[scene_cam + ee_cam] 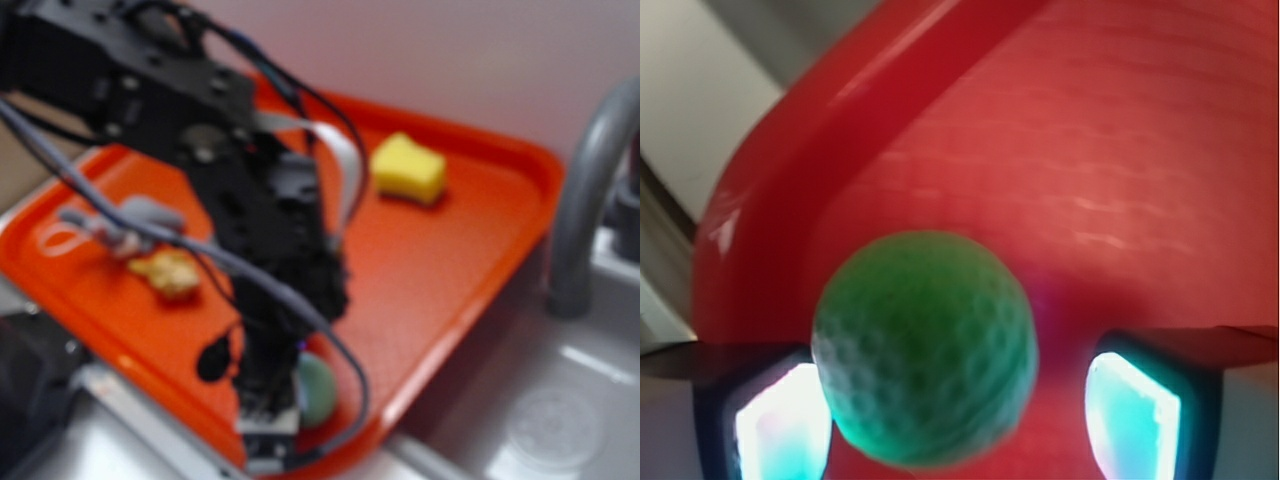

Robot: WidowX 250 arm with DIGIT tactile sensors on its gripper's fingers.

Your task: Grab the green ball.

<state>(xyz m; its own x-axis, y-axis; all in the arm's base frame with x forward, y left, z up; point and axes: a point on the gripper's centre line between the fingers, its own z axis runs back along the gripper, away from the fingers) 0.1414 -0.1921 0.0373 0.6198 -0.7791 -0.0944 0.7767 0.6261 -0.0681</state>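
Observation:
The green ball (925, 345) is round with a dimpled surface and lies on the orange tray (1120, 150) near its front corner. My gripper (955, 420) is open and straddles the ball. The left pad (780, 425) sits right against the ball's side, while a gap of tray shows before the right pad (1130, 415). In the exterior view the ball (318, 390) peeks out beside my gripper (272, 425), which reaches down at the tray's (450, 260) near edge; the arm hides most of the ball.
A yellow sponge (408, 168) lies at the tray's back. A small yellow crumpled object (168, 271) and a grey object (140, 222) lie at the tray's left. A grey faucet (585, 190) and sink (540, 420) stand right of the tray.

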